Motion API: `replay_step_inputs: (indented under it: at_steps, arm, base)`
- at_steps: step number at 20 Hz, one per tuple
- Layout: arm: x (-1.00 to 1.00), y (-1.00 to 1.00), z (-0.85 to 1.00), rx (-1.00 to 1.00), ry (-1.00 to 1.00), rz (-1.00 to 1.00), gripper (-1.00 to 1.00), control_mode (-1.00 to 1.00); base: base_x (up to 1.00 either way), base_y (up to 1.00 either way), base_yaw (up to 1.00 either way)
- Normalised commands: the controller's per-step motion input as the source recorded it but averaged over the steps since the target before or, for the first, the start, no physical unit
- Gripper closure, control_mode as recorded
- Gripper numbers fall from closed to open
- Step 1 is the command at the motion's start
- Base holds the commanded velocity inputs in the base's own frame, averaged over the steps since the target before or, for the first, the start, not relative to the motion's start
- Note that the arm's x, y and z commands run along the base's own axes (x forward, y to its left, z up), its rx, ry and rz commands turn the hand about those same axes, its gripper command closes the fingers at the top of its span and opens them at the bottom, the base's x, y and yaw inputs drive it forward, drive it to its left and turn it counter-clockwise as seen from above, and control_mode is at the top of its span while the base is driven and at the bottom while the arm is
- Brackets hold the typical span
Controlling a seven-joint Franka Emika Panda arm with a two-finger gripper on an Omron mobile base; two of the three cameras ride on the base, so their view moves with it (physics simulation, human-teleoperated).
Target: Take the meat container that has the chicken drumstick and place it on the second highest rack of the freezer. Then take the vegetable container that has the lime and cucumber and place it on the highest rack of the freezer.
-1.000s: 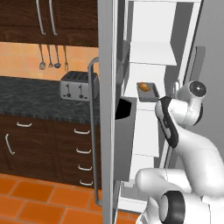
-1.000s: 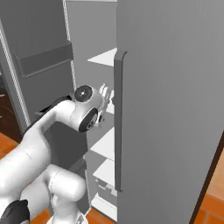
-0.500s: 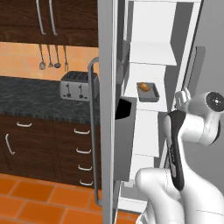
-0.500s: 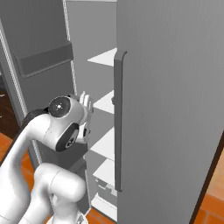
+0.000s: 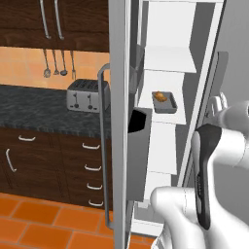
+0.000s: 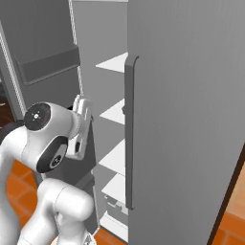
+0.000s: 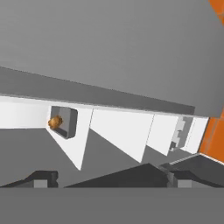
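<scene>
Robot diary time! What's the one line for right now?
meat container with chicken drumstick: on second highest rack | pincer: open, empty, outside freezer | vegetable container: not placed

My cameras give flat, even rendered light with no clear source. The white freezer (image 5: 170,58) interior reads brightest, almost washed out, its shelves casting no visible shadows. The open door's inner face stays dim and dull. No glare or motion blur anywhere; edges look crisp but slightly jagged. My hand view sits rolled, with undistorted straight lines.
</scene>
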Motion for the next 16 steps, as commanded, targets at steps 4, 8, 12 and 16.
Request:
replay_step_inputs:
  at_steps: [4, 8, 12, 16]
  arm:
    - [-0.32, 0.05, 0.41, 0.00, 0.00, -0.12, -1.00, -1.00]
    - [-0.31, 0.00, 0.17, 0.00, 0.00, -0.01, -1.00, -1.00]
    - [-0.32, 0.00, 0.00, 0.00, 0.00, 0.01, -1.00, -1.00]
    - [-0.19, 0.03, 0.00, 0.00, -0.01, 0.00, -1.00, -1.00]
  base:
    - [0.00, 0.00, 0.00]
    - [0.00, 0.00, 0.00]
    - [0.00, 0.00, 0.00]
    - [0.00, 0.00, 0.00]
